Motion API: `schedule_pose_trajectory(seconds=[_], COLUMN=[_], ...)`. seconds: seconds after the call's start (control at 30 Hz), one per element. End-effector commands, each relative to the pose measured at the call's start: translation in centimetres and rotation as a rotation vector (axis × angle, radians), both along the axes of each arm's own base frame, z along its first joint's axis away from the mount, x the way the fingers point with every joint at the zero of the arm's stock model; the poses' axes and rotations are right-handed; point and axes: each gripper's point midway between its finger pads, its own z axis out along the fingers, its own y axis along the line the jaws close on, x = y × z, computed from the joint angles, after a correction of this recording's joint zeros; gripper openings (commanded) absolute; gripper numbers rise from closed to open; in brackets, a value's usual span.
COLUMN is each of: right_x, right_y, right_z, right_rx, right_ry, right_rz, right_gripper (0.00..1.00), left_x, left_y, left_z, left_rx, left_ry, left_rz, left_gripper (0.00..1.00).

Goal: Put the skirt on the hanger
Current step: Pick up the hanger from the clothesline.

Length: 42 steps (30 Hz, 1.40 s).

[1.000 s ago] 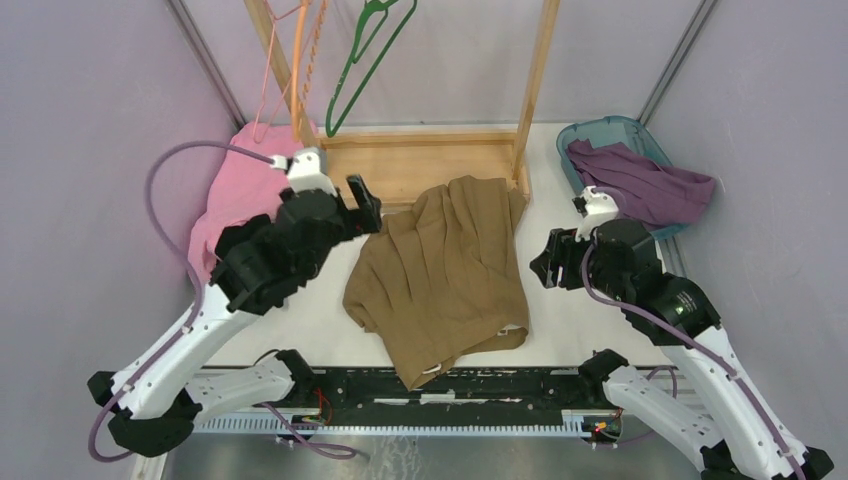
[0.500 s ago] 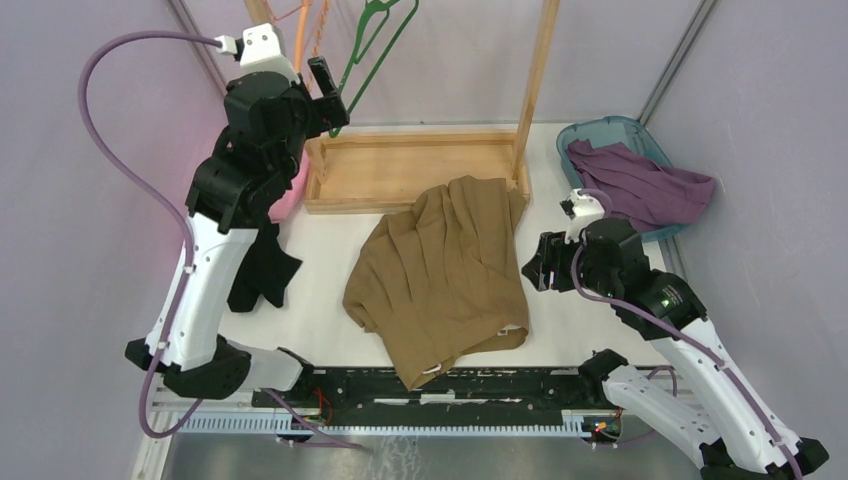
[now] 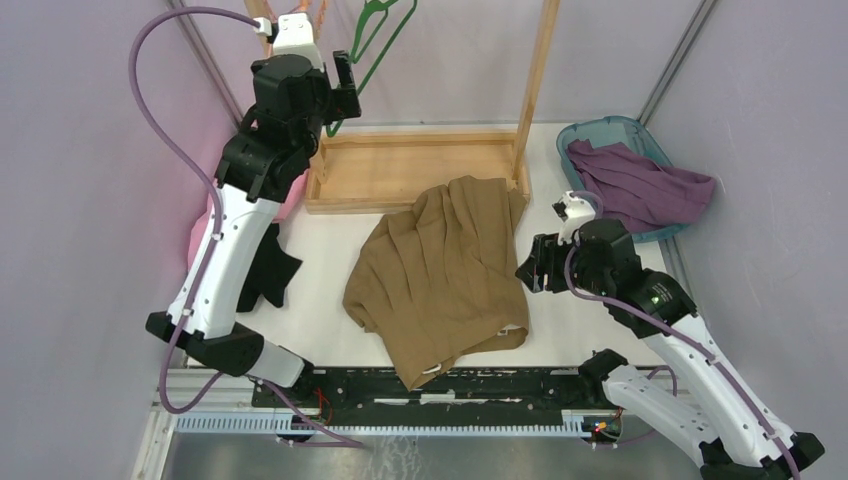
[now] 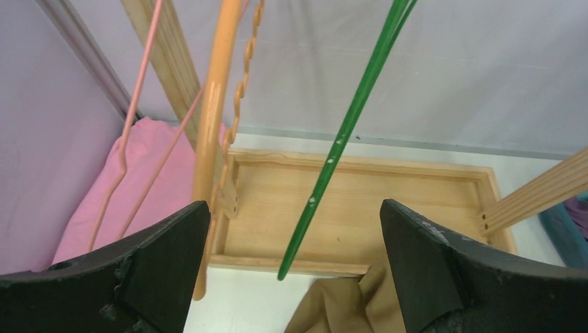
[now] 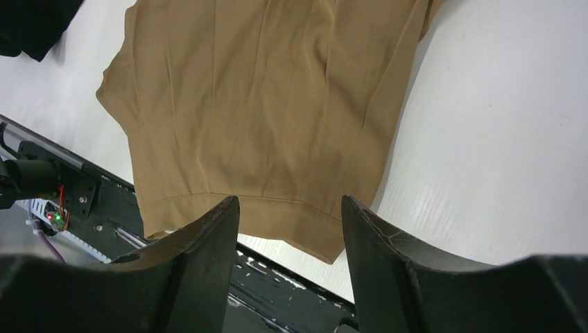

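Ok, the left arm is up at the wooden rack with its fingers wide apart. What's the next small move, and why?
Probably ease the left gripper forward and close it on the thin green hanger. The hanger's slanted side runs between the open fingers but is not gripped, and the tan pleated skirt lies loose on the table, so taking the hanger looks like the step to do first.

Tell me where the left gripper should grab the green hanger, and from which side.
Take the green hanger on its straight sloping arm, approaching from the near, table side as the left gripper faces now. That thin rod hangs clear of the orange hanger and wooden post, and in the wrist view it lines up between the open jaws.
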Motion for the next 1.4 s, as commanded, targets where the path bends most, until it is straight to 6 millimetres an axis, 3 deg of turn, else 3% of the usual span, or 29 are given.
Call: schedule_pose_trajectory(seconds=[0.0, 0.2, 0.43, 0.73, 0.93, 1.0, 1.07, 1.1, 1.37], right_x=[0.7, 0.8, 0.8, 0.5, 0.5, 0.5, 0.6, 0.6, 0.7], right_y=[0.9, 1.3, 1.7, 1.6, 1.3, 1.4, 1.7, 1.8, 1.8], right_z=[0.7, 0.7, 0.6, 0.4, -0.1, -0.2, -0.2, -0.3, -0.3], right_rx=[0.048, 0.055, 0.066, 0.068, 0.054, 0.057, 0.063, 0.067, 0.067], right_ry=[-0.030, -0.024, -0.016, -0.016, -0.016, -0.010, -0.005, -0.005, 0.000], right_rz=[0.011, 0.025, 0.039, 0.041, 0.033, 0.038, 0.042, 0.044, 0.043], right_gripper=[0.61, 0.61, 0.61, 0.61, 0.61, 0.61, 0.61, 0.61, 0.61], left_x=[-2.2, -1.1, 3.6, 8.3, 8.3, 8.0, 7.7, 7.5, 4.6], left_y=[2.7, 5.1, 7.5, 6.4, 6.4, 6.7, 6.9, 6.9, 6.8], left_z=[4.1, 3.7, 2.6, 2.2, 3.4, 4.0, 4.5, 5.1, 10.3], left_rx=[0.010, 0.042, 0.035, 0.041, 0.027, 0.030, 0.032, 0.029, 0.027], left_ry=[-0.142, -0.157, -0.166, -0.203, -0.233, -0.249, -0.266, -0.286, -0.433], left_rz=[0.046, 0.148, 0.228, 0.148, 0.132, 0.139, 0.142, 0.142, 0.087], left_gripper=[0.99, 0.99, 1.00, 0.96, 0.54, 0.34, 0.08, 0.04, 0.03])
